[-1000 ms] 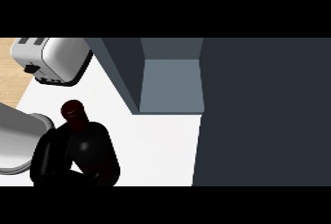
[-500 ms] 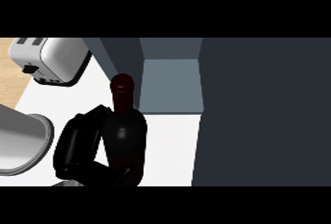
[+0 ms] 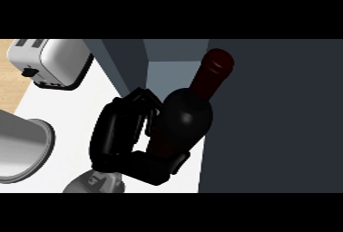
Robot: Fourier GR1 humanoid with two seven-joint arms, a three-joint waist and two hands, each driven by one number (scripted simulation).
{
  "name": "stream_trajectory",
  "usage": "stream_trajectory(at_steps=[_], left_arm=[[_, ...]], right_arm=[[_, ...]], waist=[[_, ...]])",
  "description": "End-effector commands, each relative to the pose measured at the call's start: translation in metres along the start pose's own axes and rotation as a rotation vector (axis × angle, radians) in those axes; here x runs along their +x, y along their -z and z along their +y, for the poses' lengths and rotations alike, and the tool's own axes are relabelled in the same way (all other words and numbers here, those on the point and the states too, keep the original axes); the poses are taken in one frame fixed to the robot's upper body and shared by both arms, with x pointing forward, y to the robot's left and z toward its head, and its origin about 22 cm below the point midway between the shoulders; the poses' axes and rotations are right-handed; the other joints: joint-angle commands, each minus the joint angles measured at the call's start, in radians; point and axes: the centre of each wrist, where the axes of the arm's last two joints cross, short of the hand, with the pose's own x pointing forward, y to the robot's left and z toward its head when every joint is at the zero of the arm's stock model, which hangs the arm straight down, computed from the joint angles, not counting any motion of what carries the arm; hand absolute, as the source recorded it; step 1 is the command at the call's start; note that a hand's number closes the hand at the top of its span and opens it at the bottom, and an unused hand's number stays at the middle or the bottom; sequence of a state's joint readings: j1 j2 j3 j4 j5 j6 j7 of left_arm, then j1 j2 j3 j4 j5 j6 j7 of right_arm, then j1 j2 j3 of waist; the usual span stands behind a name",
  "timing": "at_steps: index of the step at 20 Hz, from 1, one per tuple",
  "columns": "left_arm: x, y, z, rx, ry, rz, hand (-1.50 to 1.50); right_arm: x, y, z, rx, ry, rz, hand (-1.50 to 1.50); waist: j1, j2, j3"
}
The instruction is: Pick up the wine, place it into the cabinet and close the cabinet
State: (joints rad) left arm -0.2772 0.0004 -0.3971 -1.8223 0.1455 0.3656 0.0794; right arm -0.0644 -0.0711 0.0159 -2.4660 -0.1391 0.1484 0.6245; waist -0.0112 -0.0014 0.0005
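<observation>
Nearest us, our left hand [image 3: 124,136] comes up from the lower edge. Its fingers [image 3: 134,106] curl round the left side of the wine bottle [image 3: 184,120] and the thumb hooks under its base, so the hand is grasping the bottle by its wide body. The bottle is lifted off the white counter [image 3: 80,104] and tilted, with its red-capped neck pointing up and to the right. It sits against the edge of the dark cabinet [image 3: 268,113], just in front of the paler opening [image 3: 167,72]. We see no right hand.

We judge the bottle to be heavy for its size, rigid, smooth enough to slide in the grip, and breakable if knocked. The broad body is the right place to hold it, low enough that the neck does not swing.

To the left rests a grey round pot [image 3: 20,149]. Farther back stands a white toaster [image 3: 50,63].
</observation>
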Motion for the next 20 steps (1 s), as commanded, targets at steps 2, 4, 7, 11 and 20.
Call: stream_trajectory(at_steps=[2,4,7,11,20], left_arm=[[0.01,0.031,-0.026,0.027,0.036,-0.011,1.5],[0.005,0.035,-0.034,0.034,0.041,-0.012,1.5],[-0.004,0.03,-0.058,0.06,0.068,-0.021,1.5],[-0.018,0.045,-0.048,0.099,0.085,-0.023,1.5],[-0.023,0.041,-0.055,0.105,0.094,-0.019,1.5]], right_arm=[[0.014,-0.022,-0.002,0.039,0.063,-0.049,-1.5],[0.005,-0.009,0.008,0.038,0.057,-0.028,-1.5],[0.011,-0.025,-0.003,0.039,0.063,-0.035,-1.5],[0.015,-0.013,0.008,0.055,0.054,-0.055,-1.5],[0.018,-0.019,-0.004,0.059,0.04,-0.051,-1.5]], waist=[[-0.005,0.0,0.001],[0.001,0.001,0.0],[-0.013,0.0,0.0],[-0.006,0.002,-0.001],[-0.001,0.001,-0.001]])
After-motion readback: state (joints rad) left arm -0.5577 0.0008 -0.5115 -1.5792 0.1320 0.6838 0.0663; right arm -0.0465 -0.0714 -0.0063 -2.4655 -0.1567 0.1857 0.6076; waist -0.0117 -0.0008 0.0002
